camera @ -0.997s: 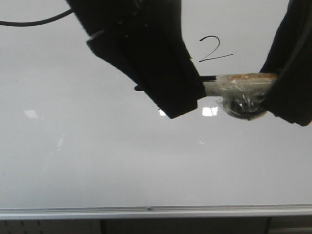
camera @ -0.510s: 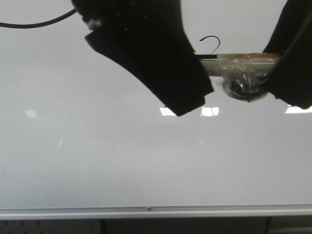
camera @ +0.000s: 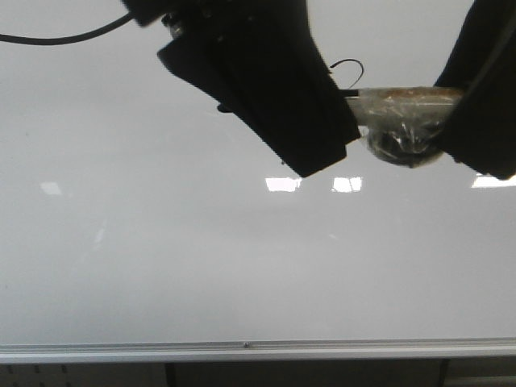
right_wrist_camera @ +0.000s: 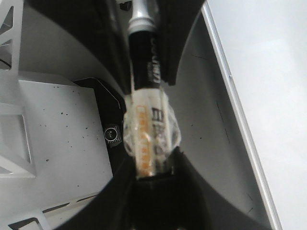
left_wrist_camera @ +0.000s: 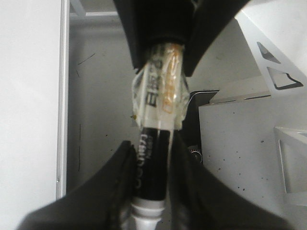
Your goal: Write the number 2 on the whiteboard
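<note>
The whiteboard fills the front view, with its silver frame strip along the near edge. Only the curved top of the number 2 shows; the rest is hidden behind the marker. The marker lies level between both grippers. My left gripper is shut on its black end. My right gripper is shut on its tape-wrapped body. The left wrist view shows my left gripper closed around the black barrel. The right wrist view shows my right gripper closed around the taped end.
A black cable hangs at the top left over the board. Bright rectangular light reflections lie on the board's middle. The wrist views show a speckled white robot base and the board's edge.
Both grippers and the marker have moved up, so the marker now covers the lower part of the 2. My left gripper has shifted to the right.
</note>
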Controlling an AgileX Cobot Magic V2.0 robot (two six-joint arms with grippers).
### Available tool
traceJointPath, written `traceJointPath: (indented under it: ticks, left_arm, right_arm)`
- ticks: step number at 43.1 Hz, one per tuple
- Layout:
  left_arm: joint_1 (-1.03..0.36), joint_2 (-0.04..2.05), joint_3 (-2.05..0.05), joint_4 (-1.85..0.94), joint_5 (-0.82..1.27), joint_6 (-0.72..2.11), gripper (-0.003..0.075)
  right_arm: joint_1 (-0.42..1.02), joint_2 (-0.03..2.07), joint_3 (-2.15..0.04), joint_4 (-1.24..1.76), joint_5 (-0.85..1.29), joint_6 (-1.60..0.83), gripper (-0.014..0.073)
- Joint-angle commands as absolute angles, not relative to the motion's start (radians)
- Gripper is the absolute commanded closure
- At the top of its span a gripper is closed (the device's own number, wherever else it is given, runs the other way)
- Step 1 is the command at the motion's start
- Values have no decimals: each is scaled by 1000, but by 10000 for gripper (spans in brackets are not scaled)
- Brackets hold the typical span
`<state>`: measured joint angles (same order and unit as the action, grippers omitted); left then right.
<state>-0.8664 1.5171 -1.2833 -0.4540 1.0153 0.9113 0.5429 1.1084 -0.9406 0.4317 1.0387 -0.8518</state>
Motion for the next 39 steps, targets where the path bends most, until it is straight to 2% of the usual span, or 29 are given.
traceJointPath:
  ticks: [1, 3, 6, 14, 18, 29, 39]
  left_arm:
    - [-866, 1485, -1316, -487, 987, 910, 690]
    - [-866, 1485, -1316, -487, 987, 910, 714]
    - [-866, 1485, -1316, -487, 987, 907, 735]
    - [-866, 1483, -1318, -455, 997, 870, 734]
    - [-866, 1469, -1318, -368, 1002, 797, 734]
    - [-848, 1361, -1318, -87, 1018, 508, 734]
    - [-662, 1181, -1255, 98, 1009, 189, 734]
  right_arm:
    - [545, 1087, -972, 471, 1011, -862, 587]
    - [545, 1087, -972, 471, 1013, -862, 578]
    - [545, 1087, -972, 471, 1014, -861, 506]
    - [535, 1082, -972, 471, 1027, -848, 131]
    - [494, 1061, -972, 459, 1058, -830, 34]
    - [294, 947, -972, 346, 1077, -687, 33]
    - [189, 882, -972, 313, 1077, -648, 33]
